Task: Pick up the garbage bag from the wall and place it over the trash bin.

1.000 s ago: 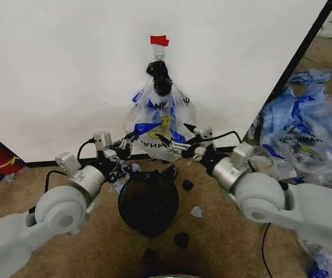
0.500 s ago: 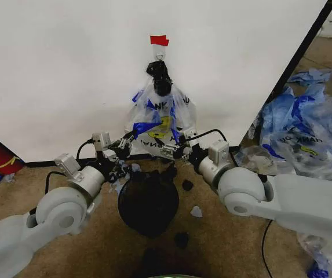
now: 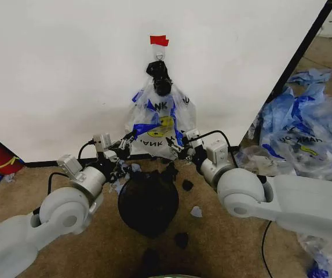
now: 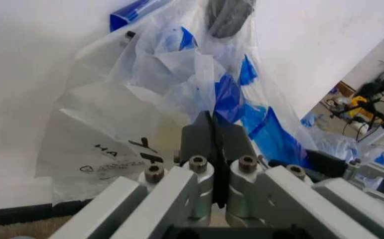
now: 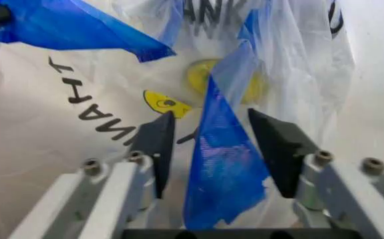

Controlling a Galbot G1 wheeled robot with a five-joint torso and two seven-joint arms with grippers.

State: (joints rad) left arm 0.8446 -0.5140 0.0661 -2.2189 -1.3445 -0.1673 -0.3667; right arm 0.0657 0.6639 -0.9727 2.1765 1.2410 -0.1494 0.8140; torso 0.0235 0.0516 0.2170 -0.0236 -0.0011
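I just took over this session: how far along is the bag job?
Early stage. Done: both arms have reached the garbage bag hanging on the wall. In hand: the left gripper is shut on the bag's plastic, while the right gripper is open with a blue strip between its fingers. Left: pulling the bag free and fitting it over the trash bin, which has no bag on it.
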